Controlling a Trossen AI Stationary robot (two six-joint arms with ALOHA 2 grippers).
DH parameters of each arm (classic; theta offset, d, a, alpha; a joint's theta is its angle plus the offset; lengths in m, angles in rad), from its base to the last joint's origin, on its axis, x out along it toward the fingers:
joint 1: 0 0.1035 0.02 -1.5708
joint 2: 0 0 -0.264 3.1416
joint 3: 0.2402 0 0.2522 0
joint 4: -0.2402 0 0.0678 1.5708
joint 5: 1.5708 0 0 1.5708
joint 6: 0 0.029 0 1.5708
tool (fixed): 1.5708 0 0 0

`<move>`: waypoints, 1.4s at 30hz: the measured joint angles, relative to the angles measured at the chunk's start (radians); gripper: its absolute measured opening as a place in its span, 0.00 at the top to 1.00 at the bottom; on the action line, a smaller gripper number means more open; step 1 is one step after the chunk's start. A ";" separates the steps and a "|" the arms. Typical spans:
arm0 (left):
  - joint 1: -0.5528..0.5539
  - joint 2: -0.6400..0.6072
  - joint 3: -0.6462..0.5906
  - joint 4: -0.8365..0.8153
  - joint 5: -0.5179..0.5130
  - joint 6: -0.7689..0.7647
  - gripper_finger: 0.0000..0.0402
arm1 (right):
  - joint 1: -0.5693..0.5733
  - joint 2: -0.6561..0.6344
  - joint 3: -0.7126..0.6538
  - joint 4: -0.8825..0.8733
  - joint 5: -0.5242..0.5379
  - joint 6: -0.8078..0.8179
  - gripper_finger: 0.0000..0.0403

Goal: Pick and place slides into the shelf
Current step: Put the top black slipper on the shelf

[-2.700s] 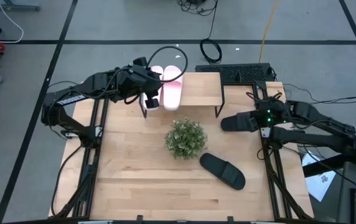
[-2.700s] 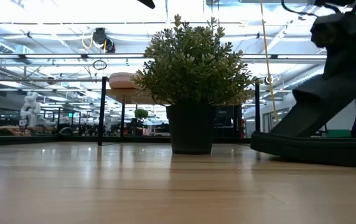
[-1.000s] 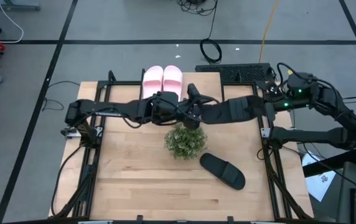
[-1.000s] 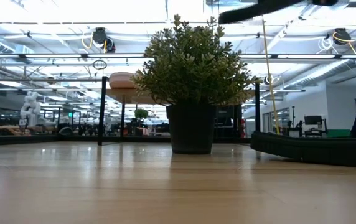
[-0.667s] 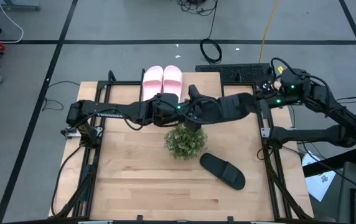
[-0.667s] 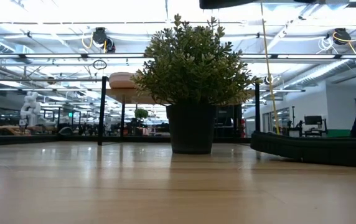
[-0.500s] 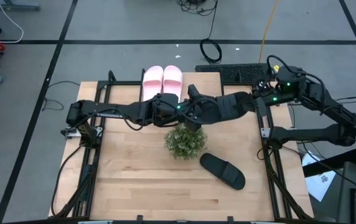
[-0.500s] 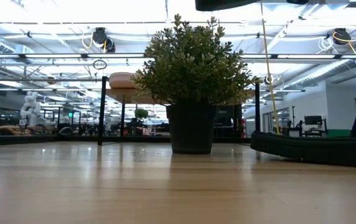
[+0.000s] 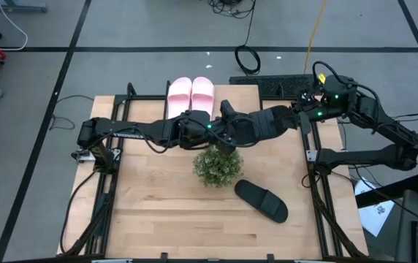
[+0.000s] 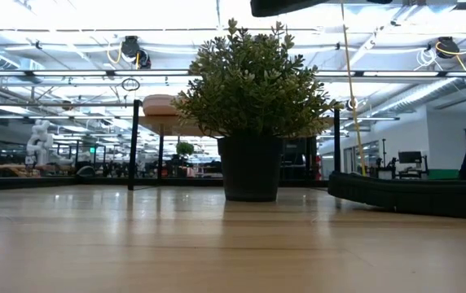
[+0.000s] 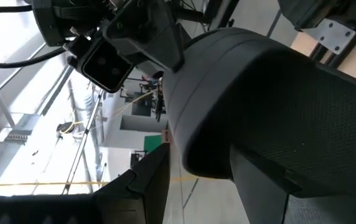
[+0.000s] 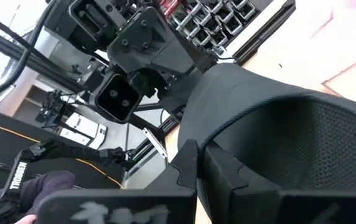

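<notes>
One black slide [image 9: 261, 123] hangs in the air between both arms, above the shelf's [image 9: 236, 104] near edge and the plant [image 9: 218, 162]; its underside shows at the top of the low view [image 10: 298, 5]. My right gripper [image 9: 300, 117] is shut on its right end. My left gripper [image 9: 222, 131] is open at its left end, with one finger [image 11: 142, 186] on each side of the slide's edge. The pink pair [image 9: 191, 92] lies soles down on the shelf's left part. The second black slide [image 9: 261, 200] lies on the table. My right gripper holds the black slide by its right end [image 12: 228, 155], pinched between the fingers [image 12: 187, 165], which come level from the table's right and lie along it. The slide is lifted clear and about level. My left gripper: whether it touches the slide's left end cannot be told.
The potted plant stands mid-table, right under the held slide. The shelf's right part [image 9: 242, 95] is bare board. A keyboard [image 9: 278, 84] lies beyond the table's far edge. Bare tabletop [image 9: 158, 212] lies near and to the left.
My right arm has carried the black slide toward the table's left, so its free end has come in beside my left gripper's fingers. In the low view the slide has risen from near the table at the right up to the top edge. The left arm has moved toward the middle to meet the slide.
</notes>
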 joint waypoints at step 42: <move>0.025 -0.078 0.000 -0.023 -0.415 -0.170 1.00 | -0.001 -0.006 0.001 0.141 0.176 -0.104 0.96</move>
